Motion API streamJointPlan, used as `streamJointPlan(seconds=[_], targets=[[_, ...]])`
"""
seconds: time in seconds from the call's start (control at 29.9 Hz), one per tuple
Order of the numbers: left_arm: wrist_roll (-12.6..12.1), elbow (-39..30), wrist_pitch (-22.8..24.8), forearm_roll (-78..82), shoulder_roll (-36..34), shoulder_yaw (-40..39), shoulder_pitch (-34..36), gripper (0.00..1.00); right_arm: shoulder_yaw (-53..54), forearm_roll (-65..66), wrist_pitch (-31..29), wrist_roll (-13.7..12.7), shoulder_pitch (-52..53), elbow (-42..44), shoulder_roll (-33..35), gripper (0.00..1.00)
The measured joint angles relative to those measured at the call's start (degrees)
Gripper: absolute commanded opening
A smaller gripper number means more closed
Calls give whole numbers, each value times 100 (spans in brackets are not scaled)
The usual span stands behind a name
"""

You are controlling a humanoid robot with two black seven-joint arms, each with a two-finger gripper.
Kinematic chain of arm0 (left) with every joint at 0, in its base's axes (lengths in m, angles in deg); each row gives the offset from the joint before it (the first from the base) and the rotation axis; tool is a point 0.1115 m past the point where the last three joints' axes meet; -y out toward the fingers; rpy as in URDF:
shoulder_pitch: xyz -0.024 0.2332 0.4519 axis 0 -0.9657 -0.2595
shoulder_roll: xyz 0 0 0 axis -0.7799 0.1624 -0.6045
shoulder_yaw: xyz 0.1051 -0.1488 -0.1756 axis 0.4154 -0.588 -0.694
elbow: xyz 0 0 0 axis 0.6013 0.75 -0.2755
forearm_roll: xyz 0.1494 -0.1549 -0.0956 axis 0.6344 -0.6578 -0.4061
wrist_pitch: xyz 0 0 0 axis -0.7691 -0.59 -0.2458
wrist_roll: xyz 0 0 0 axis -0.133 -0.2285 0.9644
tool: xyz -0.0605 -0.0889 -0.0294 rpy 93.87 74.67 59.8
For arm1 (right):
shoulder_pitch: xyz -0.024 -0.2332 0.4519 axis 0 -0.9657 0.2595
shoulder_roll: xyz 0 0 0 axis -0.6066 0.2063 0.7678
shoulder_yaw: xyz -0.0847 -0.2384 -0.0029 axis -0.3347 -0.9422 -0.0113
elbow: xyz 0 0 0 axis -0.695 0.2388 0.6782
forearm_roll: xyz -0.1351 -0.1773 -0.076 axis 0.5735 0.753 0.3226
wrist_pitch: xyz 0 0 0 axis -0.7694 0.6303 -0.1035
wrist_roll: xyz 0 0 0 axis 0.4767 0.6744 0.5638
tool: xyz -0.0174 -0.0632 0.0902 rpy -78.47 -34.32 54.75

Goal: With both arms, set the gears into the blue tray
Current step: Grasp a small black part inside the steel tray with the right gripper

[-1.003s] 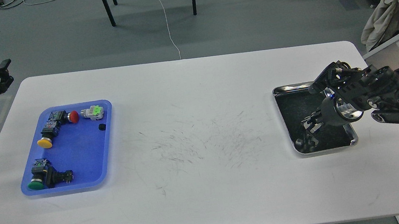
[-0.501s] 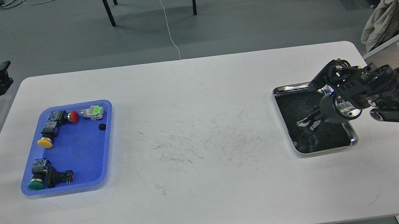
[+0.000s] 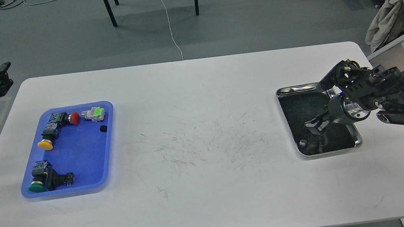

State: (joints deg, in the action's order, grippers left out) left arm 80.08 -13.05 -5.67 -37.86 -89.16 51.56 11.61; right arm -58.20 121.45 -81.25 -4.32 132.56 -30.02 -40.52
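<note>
Right pincer (image 3: 316,124) over steel tray (image 3: 288,90), gear (image 3: 302,142) just beside

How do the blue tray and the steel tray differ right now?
The blue tray is matte blue plastic at the table's left; the steel tray is shiny metal with a dark bottom at the right. The blue tray holds coloured push-button switches and one small black gear; the steel tray shows only small dark pieces. The right gripper is over the steel tray; no gripper is over the blue tray. Both are shallow, rectangular and rimmed.

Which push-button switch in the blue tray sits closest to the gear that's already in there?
The green-and-white switch at the blue tray's far right corner. The gear lies just in front of it; the red-, yellow- and green-capped switches sit farther left.
</note>
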Motion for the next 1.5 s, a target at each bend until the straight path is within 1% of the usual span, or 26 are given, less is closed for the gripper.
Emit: streamJointPlan(seconds=[0.3, 0.5, 1.07, 1.27, 1.44, 1.5], targets=[[-6, 9, 20, 5, -19, 7, 0, 94, 77, -56, -1, 1, 70, -11, -277, 54], [-20, 10, 21, 13, -35, 9, 0, 94, 91, -59, -9, 1, 78, -3, -294, 55], [-24, 9, 20, 22, -57, 18, -9, 94, 92, -45, -10, 4, -41, -15, -321, 54], [-24, 9, 28, 22, -56, 18, -44, 94, 80, -29, -8, 10, -119, -19, -313, 47], [-17, 22, 31, 22, -48, 18, -62, 94, 70, -20, -8, 12, -131, -28, -313, 36], [-16, 48, 36, 23, -48, 18, -68, 94, 67, -12, -8, 12, -131, -28, -313, 34]])
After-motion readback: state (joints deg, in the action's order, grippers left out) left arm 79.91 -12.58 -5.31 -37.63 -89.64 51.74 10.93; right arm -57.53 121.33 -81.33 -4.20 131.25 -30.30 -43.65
